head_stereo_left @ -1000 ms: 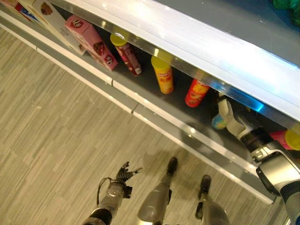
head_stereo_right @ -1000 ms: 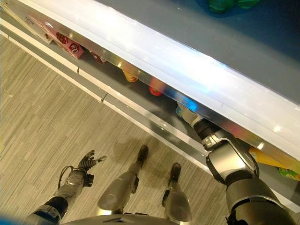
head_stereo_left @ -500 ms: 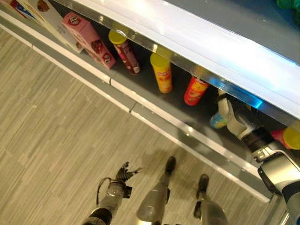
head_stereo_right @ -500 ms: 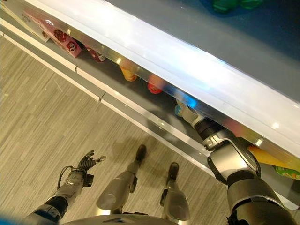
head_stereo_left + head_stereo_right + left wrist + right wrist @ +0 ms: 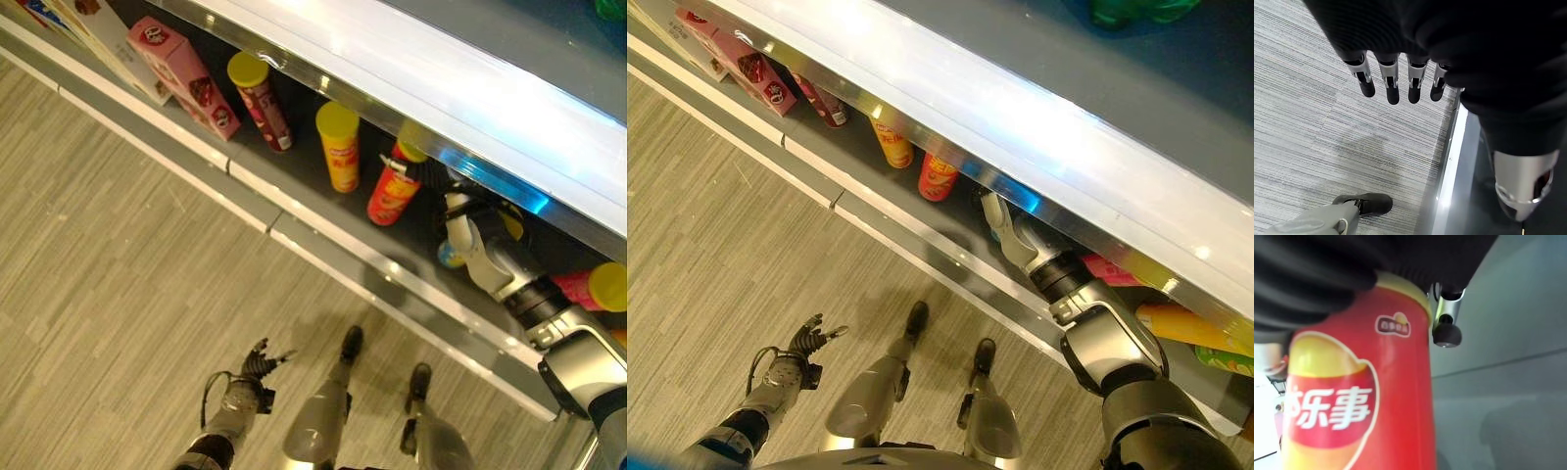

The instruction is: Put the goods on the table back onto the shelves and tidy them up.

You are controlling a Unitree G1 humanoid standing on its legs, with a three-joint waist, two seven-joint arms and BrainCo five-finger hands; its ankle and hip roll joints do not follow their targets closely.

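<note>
A red chip can (image 5: 394,196) stands slightly tilted on the low shelf (image 5: 323,211), and it looms close in the right wrist view (image 5: 1356,396). My right hand (image 5: 468,235) reaches into the shelf from the right. Its fingers (image 5: 1446,330) curl round the can's top. A teal can (image 5: 450,257) sits just below that hand. My left hand (image 5: 257,364) hangs low over the floor, away from the shelf, with its fingers (image 5: 1392,85) straight and nothing in them.
Left of the red can stand a yellow can (image 5: 339,147), a dark red can with a yellow lid (image 5: 261,100), a pink box (image 5: 184,74) and white boxes (image 5: 98,29). A pink can (image 5: 596,288) lies at the right. A bright upper shelf board (image 5: 460,88) overhangs.
My right hand has moved left from the teal can to the red can and is now at its top; the red can now leans. The view has shifted a little. The left hand is unchanged.
</note>
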